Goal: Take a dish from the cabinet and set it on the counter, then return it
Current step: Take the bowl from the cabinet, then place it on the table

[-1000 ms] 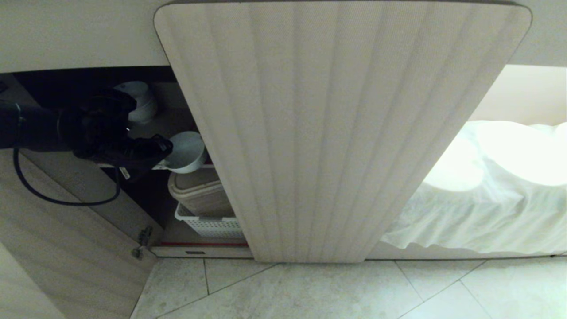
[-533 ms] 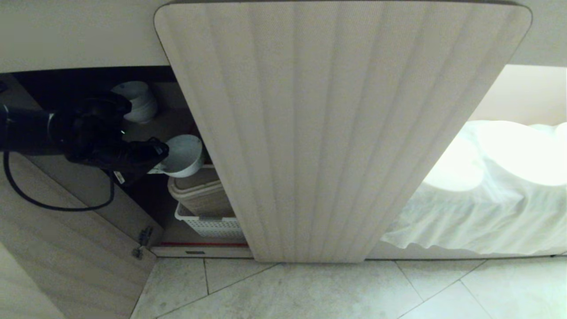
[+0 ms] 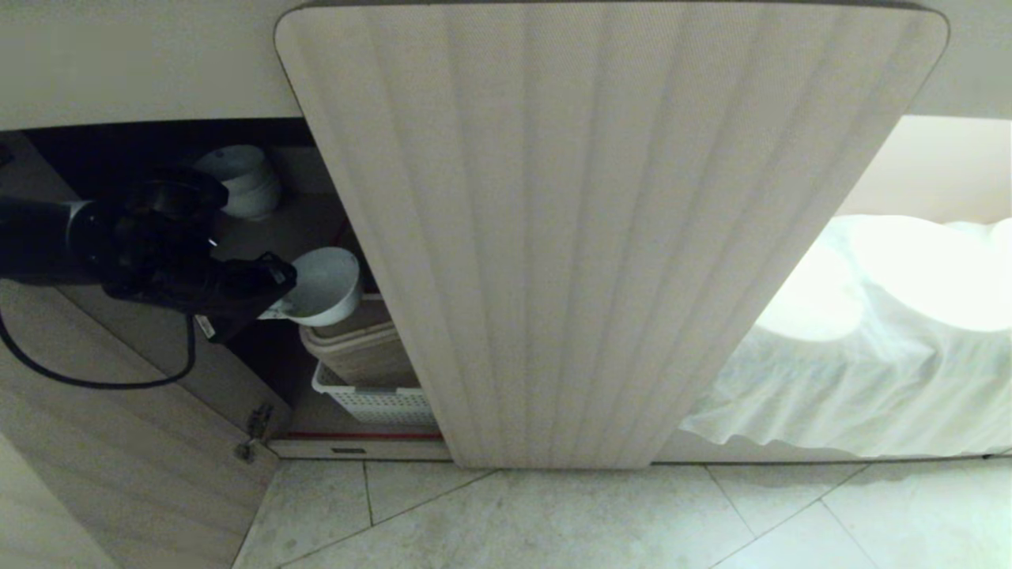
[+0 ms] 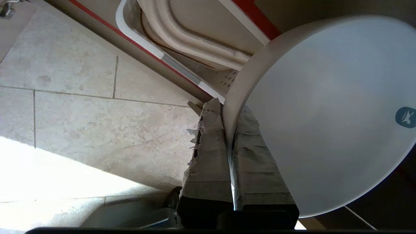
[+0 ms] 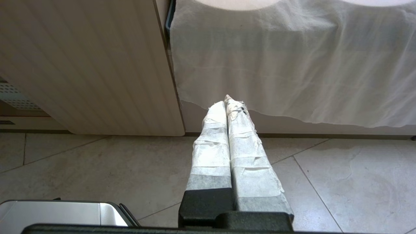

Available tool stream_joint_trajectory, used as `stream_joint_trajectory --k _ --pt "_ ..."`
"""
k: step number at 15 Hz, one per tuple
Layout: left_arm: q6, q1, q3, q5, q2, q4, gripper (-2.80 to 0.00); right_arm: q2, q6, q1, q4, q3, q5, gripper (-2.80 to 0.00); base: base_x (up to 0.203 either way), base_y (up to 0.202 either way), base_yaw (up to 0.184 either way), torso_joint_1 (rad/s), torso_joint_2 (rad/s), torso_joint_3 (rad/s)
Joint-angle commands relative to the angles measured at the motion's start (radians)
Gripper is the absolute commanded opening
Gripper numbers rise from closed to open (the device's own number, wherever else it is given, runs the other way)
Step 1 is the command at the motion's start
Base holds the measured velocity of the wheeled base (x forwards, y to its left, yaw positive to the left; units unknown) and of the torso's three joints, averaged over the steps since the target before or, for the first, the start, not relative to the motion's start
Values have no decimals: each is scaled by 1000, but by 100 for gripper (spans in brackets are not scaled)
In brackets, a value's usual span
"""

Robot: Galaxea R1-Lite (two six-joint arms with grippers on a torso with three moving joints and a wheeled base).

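Two taped fingers of our left pincer pinch the dish by its rim, one inside and one outside; we hold it tilted at the cabinet opening, above a basket. Our right pincer hangs closed, empty.

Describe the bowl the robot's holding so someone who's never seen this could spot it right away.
Start at the cabinet and look into its dark opening on the left. There the left gripper has its jaws clamped on the rim of the dish, above a beige tub. It hangs tilted and alone, unlike the stack of bowls behind.
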Motion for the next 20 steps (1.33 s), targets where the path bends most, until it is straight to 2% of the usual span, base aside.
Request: stream_joint_trajectory --k 1,16,20 --pt "-4 0 16 0 -20 1 -280 0 0 0 0 0 0 -280 0 0 0 0 0 0" --pt "-3 -6 211 1 -153 -3 -280 0 0 0 0 0 0 -280 0 0 0 0 0 0" --pt "-1 -7 296 -2 -189 -67 -280 0 0 1 0 0 0 -280 0 0 0 0 0 0"
